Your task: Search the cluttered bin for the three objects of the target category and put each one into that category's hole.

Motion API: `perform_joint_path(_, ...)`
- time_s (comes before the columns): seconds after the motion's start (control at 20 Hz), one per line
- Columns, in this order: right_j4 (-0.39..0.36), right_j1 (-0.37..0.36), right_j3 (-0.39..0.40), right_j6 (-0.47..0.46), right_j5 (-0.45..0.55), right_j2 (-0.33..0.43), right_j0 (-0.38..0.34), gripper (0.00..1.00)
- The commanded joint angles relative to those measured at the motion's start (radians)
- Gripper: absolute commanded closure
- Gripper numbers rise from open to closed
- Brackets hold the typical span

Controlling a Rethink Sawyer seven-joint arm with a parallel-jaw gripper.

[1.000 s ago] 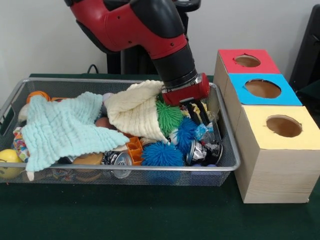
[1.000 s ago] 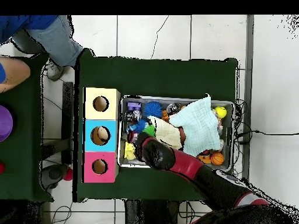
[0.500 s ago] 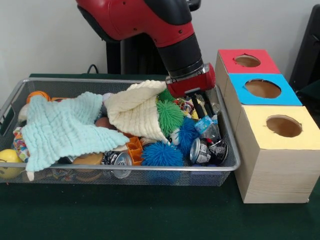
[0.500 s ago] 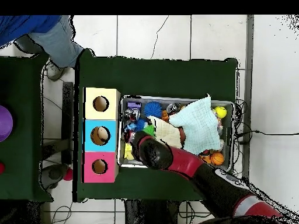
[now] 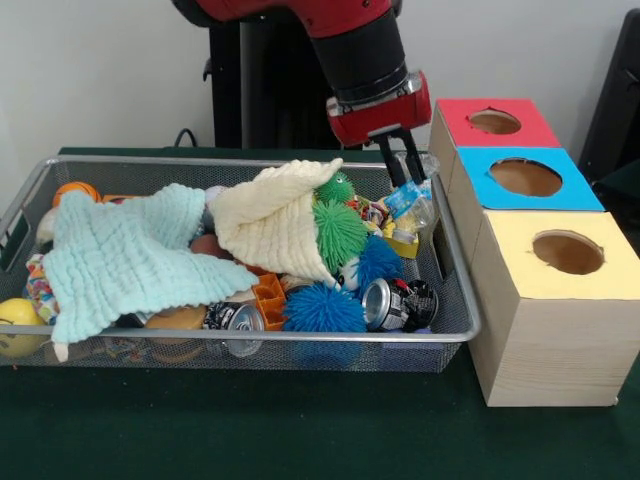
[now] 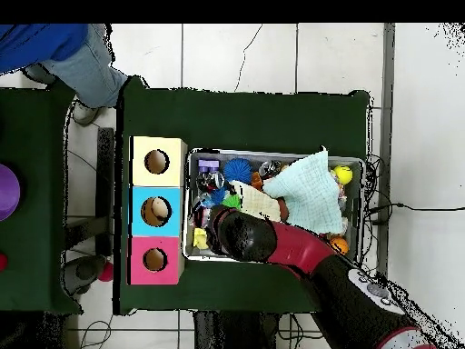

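We see three wooden boxes at the right: red top (image 5: 495, 121) farthest, blue top (image 5: 527, 178) in the middle, yellow top (image 5: 566, 253) nearest, each with a round hole. Further left lie a pale blue cloth (image 5: 125, 258), a cream cloth (image 5: 270, 218), a green spiky ball (image 5: 338, 231), a blue spiky ball (image 5: 323, 309), a can (image 5: 383, 303) and a yellow ball (image 5: 17, 322).

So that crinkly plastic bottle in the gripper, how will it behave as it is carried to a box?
The plastic bottle hangs crumpled below the gripper, but it is probably fairly stiff and very light. Its glossy plastic looks slippery, and only a small part seems pinched, so it might slip out. It may catch on the bin rim.
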Motion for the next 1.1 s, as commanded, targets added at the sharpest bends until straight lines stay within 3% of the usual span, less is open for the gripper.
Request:
perform_joint_path(0.05,0.033,-0.093,-0.048,0.124,0.129,-0.039,0.035,1.0)
perform_joint_path(0.55,0.04,-0.156,-0.075,0.136,0.214,-0.075,0.066,1.0)
perform_joint_path(1.1,0.109,-0.244,-0.049,0.187,0.274,-0.1,0.115,1.0)
